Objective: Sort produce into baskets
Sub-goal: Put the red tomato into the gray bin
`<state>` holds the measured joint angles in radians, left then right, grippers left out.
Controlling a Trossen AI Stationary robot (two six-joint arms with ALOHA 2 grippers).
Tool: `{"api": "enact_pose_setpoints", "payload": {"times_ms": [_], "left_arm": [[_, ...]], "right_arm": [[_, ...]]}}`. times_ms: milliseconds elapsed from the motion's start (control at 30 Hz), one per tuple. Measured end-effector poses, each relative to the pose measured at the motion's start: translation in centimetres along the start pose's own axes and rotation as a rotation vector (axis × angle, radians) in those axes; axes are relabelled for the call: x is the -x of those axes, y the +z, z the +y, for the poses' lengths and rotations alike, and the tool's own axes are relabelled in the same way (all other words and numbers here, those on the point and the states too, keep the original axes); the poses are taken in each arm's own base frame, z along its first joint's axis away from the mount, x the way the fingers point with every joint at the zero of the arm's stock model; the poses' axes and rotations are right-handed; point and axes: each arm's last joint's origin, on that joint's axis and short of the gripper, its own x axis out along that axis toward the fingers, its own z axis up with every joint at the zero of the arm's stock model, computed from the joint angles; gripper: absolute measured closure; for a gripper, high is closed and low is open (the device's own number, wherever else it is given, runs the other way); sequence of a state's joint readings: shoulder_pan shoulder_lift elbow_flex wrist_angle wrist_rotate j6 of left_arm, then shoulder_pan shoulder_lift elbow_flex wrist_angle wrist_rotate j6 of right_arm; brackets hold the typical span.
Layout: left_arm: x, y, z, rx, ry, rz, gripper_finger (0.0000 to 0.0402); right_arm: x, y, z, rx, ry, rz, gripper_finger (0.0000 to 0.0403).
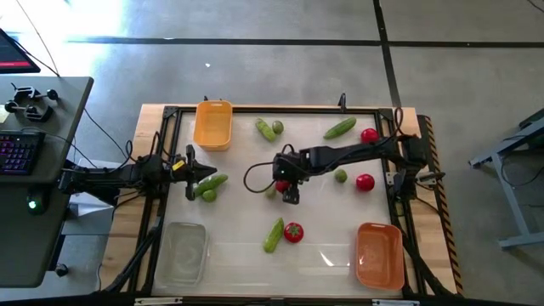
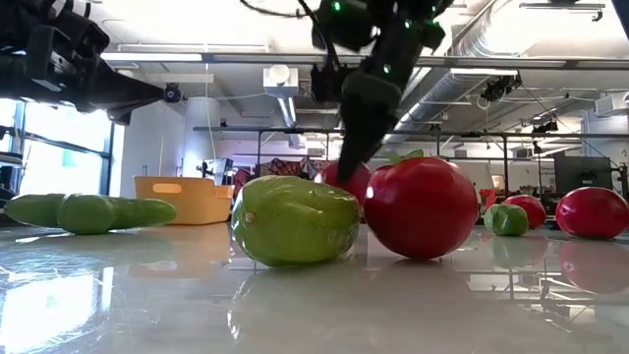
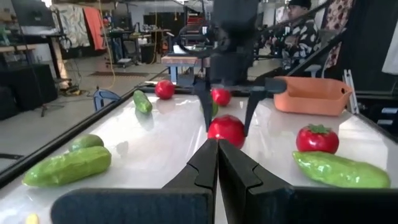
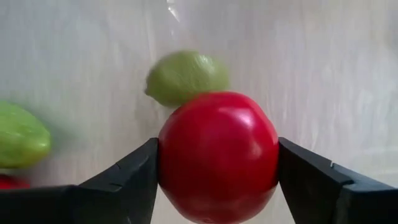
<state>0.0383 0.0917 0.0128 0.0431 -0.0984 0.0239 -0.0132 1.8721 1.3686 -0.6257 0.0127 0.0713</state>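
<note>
Red tomato point(image 4: 217, 155) between jaws, lime point(image 4: 186, 76) behind

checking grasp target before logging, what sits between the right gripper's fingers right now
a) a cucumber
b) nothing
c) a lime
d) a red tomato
d: in the right wrist view the red tomato fills the gap between the right gripper fingers, both touching its sides, while a lime lies free on the table beyond it.

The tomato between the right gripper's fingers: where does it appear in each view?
High view: tomato mid-table, mostly hidden under the right gripper.
Low view: behind the cucumber, partly hidden.
Left wrist view: centre.
Right wrist view: centre.
Shared landmark: the lime beside it.
</note>
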Motion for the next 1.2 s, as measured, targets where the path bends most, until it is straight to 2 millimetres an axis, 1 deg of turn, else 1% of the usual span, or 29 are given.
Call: {"api": "enact_pose_setpoints", "payload": {"times_ms": [200,300,367,467,600,733,833,967,1200], "left_arm": [[0.0,0.0,0.0,-0.114,0.001,0.000,0.0401],[0.0,0.0,0.0,-0.161,0.001,0.001,0.0401],[0.0,0.0,0.0,-0.158,0.001,0.001,0.0401],[0.0,0.0,0.0,-0.107,-0.001,0.001,0.0401],[0.0,-0.1,-0.1,-0.072,-0.028,0.007,0.0401],[0.0,-0.1,-0.3,-0.096,-0.090,0.008,0.0401],[0.0,-0.1,-0.4,-0.139,-0.141,0.002,0.0397],[0.1,0.1,-0.9,-0.169,-0.195,-0.030,0.0367],[0.3,0.1,-2.0,-0.194,-0.306,-0.047,0.0293]], "right_arm": [[1.8,2.3,2.2,0.043,-0.003,-0.124,0.0141],[2.4,3.5,3.4,0.050,0.032,-0.233,0.0142],[2.6,4.1,4.0,0.034,0.064,-0.303,0.0142],[2.4,4.6,4.8,0.005,0.084,-0.364,0.0142],[1.5,4.9,5.9,0.017,0.101,-0.402,0.0142],[1.0,5.6,6.9,0.051,0.163,-0.486,0.0142],[0.7,6.0,7.2,0.064,0.213,-0.529,0.0143],[0.9,6.3,7.1,0.057,0.247,-0.558,0.0143],[0.8,6.8,6.8,-0.014,0.318,-0.598,0.0143]]}}
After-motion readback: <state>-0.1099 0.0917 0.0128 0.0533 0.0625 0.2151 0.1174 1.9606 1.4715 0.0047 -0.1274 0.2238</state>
